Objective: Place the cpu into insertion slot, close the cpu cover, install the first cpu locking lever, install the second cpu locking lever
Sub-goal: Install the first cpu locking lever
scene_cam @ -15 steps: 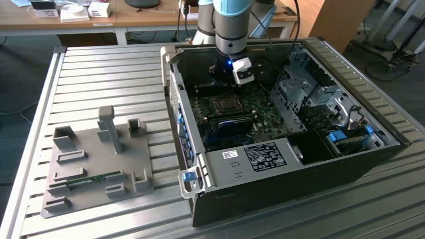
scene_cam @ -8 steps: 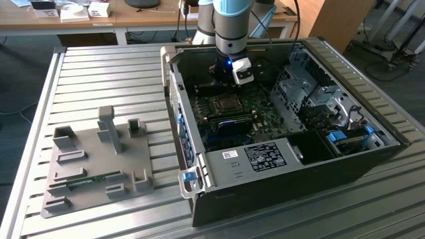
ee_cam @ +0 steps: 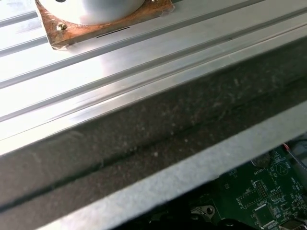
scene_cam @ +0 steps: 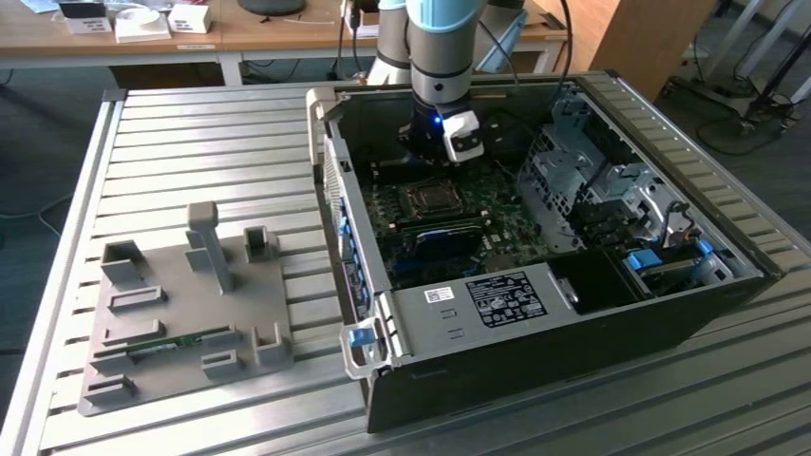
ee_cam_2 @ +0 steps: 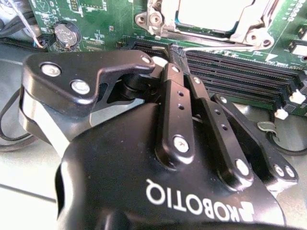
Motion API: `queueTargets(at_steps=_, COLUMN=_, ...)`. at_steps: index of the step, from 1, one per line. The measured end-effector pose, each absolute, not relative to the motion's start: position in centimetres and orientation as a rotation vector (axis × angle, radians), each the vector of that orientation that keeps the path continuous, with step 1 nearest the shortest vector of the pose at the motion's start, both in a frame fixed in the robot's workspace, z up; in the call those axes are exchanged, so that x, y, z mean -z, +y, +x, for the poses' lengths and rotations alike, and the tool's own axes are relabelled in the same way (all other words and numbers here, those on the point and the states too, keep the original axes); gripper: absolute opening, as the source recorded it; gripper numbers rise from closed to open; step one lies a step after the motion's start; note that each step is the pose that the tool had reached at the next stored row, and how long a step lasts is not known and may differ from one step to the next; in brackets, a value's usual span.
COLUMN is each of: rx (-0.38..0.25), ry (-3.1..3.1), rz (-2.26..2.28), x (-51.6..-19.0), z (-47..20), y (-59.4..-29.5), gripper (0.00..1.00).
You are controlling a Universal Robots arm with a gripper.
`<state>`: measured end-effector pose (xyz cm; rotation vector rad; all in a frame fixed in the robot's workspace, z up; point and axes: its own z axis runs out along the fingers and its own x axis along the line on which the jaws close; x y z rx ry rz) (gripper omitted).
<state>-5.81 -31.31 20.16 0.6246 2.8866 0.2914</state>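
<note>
In the exterior view my gripper (scene_cam: 428, 163) hangs inside the open computer case, just behind the insertion slot (scene_cam: 428, 198) on the green motherboard (scene_cam: 438, 252). In the second wrist view the gripper (ee_cam_2: 176, 51) is shut, its two black fingers (ee_cam_2: 173, 96) pressed side by side. The tips sit at the edge of the socket by the long black memory slots (ee_cam_2: 240, 72). The cpu (ee_cam_2: 211, 10) lies in the slot with the silvery cpu cover (ee_cam_2: 249, 29) lying over it. A thin metal locking lever (ee_cam_2: 220, 48) runs along the socket's edge and ends at the fingertips.
A grey box with a white label (scene_cam: 507, 296) and metal drive cages (scene_cam: 595, 180) crowd the case's other side. The case wall (scene_cam: 340, 190) stands on the exterior view's left. A grey fixture plate (scene_cam: 190, 313) with upright posts rests on the slatted table (ee_cam: 120, 72).
</note>
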Motion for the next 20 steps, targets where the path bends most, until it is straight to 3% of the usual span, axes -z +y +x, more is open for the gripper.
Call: queueTargets(at_steps=20, rx=-0.289, ry=2.886, rz=0.626, x=-19.97, z=-5.80, y=-31.20, gripper=0.11)
